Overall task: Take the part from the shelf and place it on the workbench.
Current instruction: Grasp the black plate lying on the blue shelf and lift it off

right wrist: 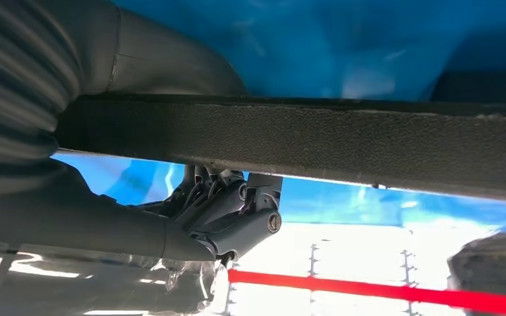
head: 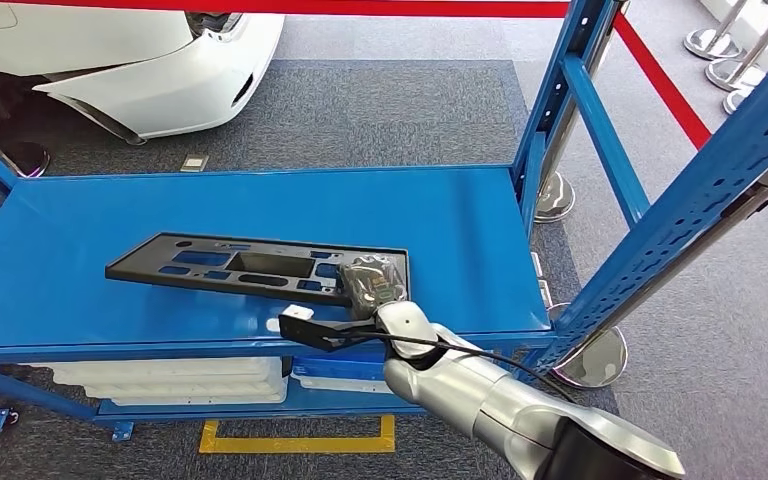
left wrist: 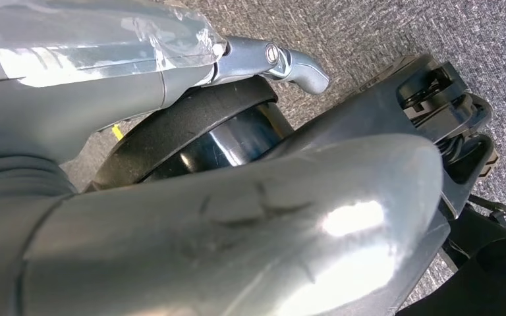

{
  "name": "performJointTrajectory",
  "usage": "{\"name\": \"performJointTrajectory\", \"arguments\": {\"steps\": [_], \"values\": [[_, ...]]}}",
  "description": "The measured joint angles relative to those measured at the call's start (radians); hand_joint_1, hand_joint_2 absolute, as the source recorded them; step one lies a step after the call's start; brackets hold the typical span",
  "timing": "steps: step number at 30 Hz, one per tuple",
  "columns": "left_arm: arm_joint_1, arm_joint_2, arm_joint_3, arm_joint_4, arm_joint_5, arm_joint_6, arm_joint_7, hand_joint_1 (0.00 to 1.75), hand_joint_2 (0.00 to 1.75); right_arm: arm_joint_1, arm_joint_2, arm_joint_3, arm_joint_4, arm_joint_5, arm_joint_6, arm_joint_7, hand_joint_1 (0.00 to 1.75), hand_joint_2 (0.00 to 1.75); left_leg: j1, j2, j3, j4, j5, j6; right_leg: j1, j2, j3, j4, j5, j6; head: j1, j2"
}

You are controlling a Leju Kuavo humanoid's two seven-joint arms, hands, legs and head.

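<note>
On the blue shelf (head: 80, 270), the right hand (head: 373, 283) is gripping the black part (head: 220, 265) at its near end, fingers seemingly wrapped around its edge.

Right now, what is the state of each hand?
Left hand: cannot be told.
Right hand: holding the flat black plastic panel at its edge.

Bright, even daylight in the head view; sharp throughout, with a white glare patch on the blue shelf (head: 20, 290) at its left edge and soft sheen on the silver right arm (head: 480, 395). Slight bowing of straight lines toward the edges. Left wrist view close and soft, with a strong highlight on a grey cover (left wrist: 349, 220). Right wrist view backlit: overexposed white beneath the dark part (right wrist: 369, 141), blue surface blurred.
</note>
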Motion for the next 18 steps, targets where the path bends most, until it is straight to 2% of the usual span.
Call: {"name": "performJointTrajectory", "arguments": {"steps": [4, 8, 12, 18], "values": [[0.006, 0.0, 0.0, 0.002, 0.0, 0.011, -0.03, 0.0, 0.0, 0.0, -0.019, -0.001, -0.039, 0.103, 0.015, 0.074, 1.75, 1.75, 0.0, 0.0, -0.001, 0.001, 0.0, 0.0, 0.0, 0.0, -0.001, 0.0, 0.001, 0.0, 0.0, 0.0], [0.014, 0.0, 0.0, 0.002, 0.003, 0.038, -0.073, 0.0, 0.0, -0.003, -0.072, -0.014, -0.199, 0.231, 0.135, 0.134, 1.75, 1.75, 0.0, 0.001, -0.002, 0.002, 0.0, 0.0, 0.0, 0.002, -0.003, 0.0, 0.001, 0.001, 0.0, 0.0], [0.016, 0.003, 0.0, 0.003, 0.017, 0.007, -0.106, 0.0, 0.0, -0.015, -0.121, -0.026, -0.369, 0.308, 0.249, 0.145, 1.75, 1.75, 0.0, 0.001, -0.003, 0.002, 0.0, 0.0, 0.0, 0.002, -0.003, 0.0, 0.001, 0.001, 0.0, 0.0], [0.011, 0.008, 0.0, 0.005, 0.006, -0.039, -0.112, 0.0, 0.0, -0.058, -0.177, -0.027, -0.57, 0.348, 0.311, 0.138, 1.75, 1.75, 0.0, 0.001, -0.003, 0.002, 0.0, 0.0, 0.0, 0.002, -0.004, 0.0, 0.001, 0.001, -0.001, 0.0]]}}
